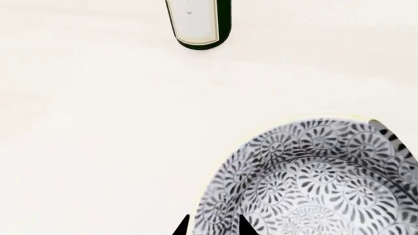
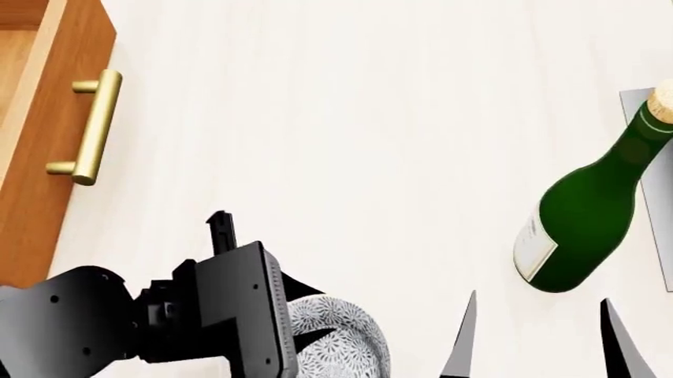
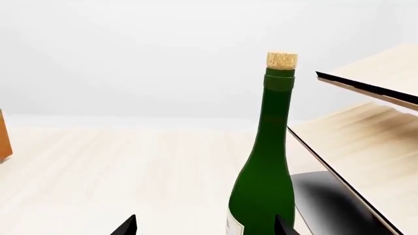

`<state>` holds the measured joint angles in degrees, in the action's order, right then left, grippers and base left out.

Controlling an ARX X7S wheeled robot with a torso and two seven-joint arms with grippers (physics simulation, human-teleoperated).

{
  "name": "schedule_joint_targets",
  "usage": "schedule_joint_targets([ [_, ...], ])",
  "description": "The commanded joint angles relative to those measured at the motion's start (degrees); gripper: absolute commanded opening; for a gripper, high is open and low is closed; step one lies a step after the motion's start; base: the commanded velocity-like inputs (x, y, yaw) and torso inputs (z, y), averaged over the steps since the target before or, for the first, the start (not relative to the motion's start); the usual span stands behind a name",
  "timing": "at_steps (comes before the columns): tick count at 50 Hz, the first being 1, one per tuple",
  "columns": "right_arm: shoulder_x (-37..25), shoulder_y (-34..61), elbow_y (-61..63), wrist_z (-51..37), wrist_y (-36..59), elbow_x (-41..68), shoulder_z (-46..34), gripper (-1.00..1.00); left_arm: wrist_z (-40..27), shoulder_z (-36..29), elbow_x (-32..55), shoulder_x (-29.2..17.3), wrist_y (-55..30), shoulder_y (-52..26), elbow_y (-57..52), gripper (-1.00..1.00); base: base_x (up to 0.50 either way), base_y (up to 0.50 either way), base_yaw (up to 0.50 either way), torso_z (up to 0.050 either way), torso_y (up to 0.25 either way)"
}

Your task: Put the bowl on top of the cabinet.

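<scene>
The bowl (image 1: 313,181), white with a grey-blue swirl pattern, rests on the pale tabletop (image 2: 347,142). Only a part of the bowl (image 2: 342,335) shows past my left arm in the head view. My left gripper (image 1: 213,227) straddles the bowl's rim, one fingertip outside and one inside, shut on it. The cabinet (image 2: 47,134), reddish-brown with a brass bar handle (image 2: 90,126), stands at the far left. My right gripper (image 2: 541,346) is open, with nothing between its fingers, just short of the green bottle (image 2: 584,220).
The corked green bottle (image 3: 265,171) stands upright on the table right of centre and shows in the left wrist view too (image 1: 199,24). Right behind it is a pale plywood rack (image 3: 365,147) on a dark-grey base (image 2: 654,157).
</scene>
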<state>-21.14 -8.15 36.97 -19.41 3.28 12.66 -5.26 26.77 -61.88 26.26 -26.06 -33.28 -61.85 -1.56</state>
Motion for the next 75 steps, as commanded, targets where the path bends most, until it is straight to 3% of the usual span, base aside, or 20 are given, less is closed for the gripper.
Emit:
schedule_joint_targets([
  [1, 0.9, 0.1, 0.1, 1.1, 0.6, -1.0, 1.1, 1.0, -0.4, 1.1, -9.6, 1.6, 2.1, 1.9, 4.0, -1.0, 0.0, 0.0, 0.0, 0.0, -0.01],
  [14, 0.5, 0.2, 0.9, 0.8, 1.0, -1.0, 1.0, 1.0, -0.5, 2.2, -8.8, -0.4, 0.2, 0.4, -0.4, -1.0, 0.0, 0.0, 0.0, 0.0, -0.003],
  [23, 0.2, 0.3, 2.2, 0.5, 1.8, -1.2, 0.6, 1.0, -0.5, 4.6, -6.9, -4.0, -5.4, -3.3, -9.9, -1.0, 0.0, 0.0, 0.0, 0.0, 0.0],
  [38, -0.4, 0.6, 3.6, 0.1, 2.6, -1.3, 0.5, 1.0, -1.1, 9.5, -4.9, -6.9, -10.4, -9.1, -16.0, -1.0, 0.0, 0.0, 0.0, 0.0, 0.0],
  [63, -1.1, 1.0, 5.7, -0.9, 4.0, -1.4, 0.4, 1.0, -4.7, 20.9, -0.4, -7.1, -17.1, -18.2, -17.3, -1.0, 0.0, 0.0, 0.0, 0.0, 0.0],
  [75, -1.5, 1.2, 6.7, -1.2, 4.7, -1.3, 0.4, 1.0, -9.1, 27.1, -0.4, -5.0, -19.7, -23.4, -11.8, -1.0, 0.0, 0.0, 0.0, 0.0, 0.0],
])
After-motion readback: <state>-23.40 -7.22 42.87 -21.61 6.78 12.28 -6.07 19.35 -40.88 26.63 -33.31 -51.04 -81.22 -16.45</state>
